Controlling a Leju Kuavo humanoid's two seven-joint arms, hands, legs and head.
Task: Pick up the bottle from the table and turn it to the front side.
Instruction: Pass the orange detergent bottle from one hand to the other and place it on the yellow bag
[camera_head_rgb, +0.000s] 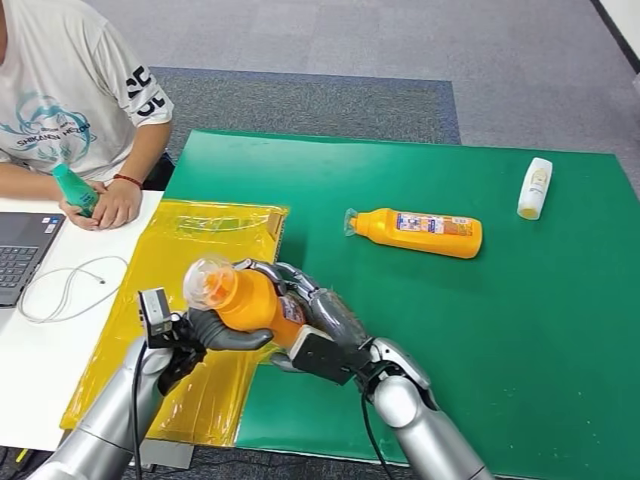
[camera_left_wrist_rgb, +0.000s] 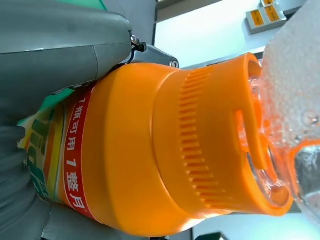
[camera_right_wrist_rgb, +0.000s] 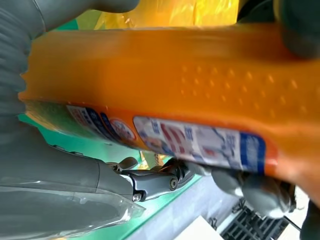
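Note:
An orange bottle (camera_head_rgb: 245, 298) with a clear cap is lifted off the table near its front edge, cap pointing left. Both hands are at it: my left hand (camera_head_rgb: 215, 332) grips it from below near the neck, and my right hand (camera_head_rgb: 317, 310) is open around its body on the right. Close up, the left wrist view has the bottle's ribbed orange collar (camera_left_wrist_rgb: 196, 145) and a red label strip. A blue and white label on the orange bottle's side (camera_right_wrist_rgb: 196, 140) faces the right wrist view. A second orange bottle (camera_head_rgb: 419, 232) lies flat on the green table (camera_head_rgb: 528, 330), further back.
A small white bottle (camera_head_rgb: 535, 187) lies at the table's far right. A yellow plastic bag (camera_head_rgb: 181, 250) lies at the table's left end. A person (camera_head_rgb: 68, 100) sits at a white desk on the left, holding a teal bottle (camera_head_rgb: 74, 188), beside a laptop (camera_head_rgb: 19, 255).

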